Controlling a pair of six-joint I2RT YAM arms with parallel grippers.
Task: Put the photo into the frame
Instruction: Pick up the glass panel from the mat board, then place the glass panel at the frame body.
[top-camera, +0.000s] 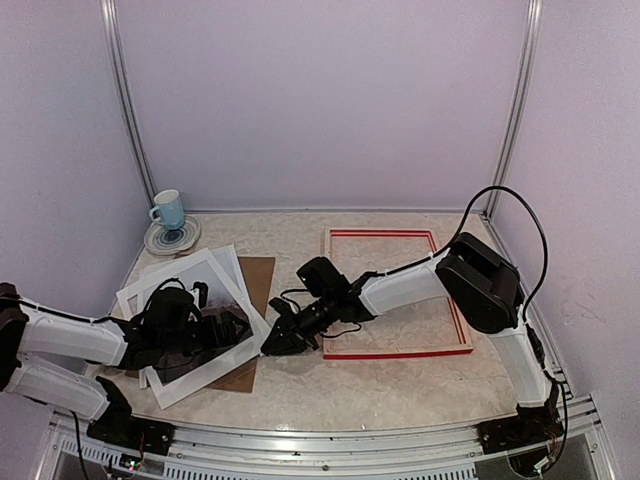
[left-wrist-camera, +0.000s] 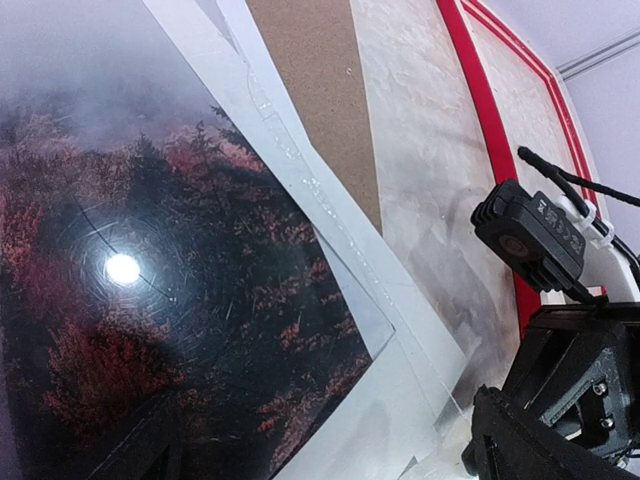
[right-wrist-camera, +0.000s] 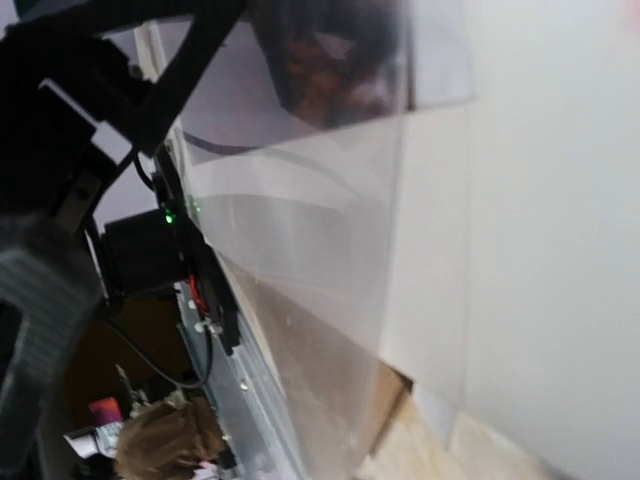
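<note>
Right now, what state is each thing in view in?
photo, flat, picture side up, outside the frame.
frame, flat on the table, empty.
white mat, flat around the photo.
backing board, flat under the mat.
clear sheet, corner by the right gripper.
cup, upright on saucer.
left gripper, jaws open over the photo.
right gripper, jaws at the mat's edge, opening unclear.

Red frame (top-camera: 400, 352), grey-misted dark red-brown photo (left-wrist-camera: 170, 300), white mat (top-camera: 200, 380), brown board (top-camera: 262, 278), pale blue cup (top-camera: 169, 209), beige marbled table (top-camera: 400, 390).
</note>
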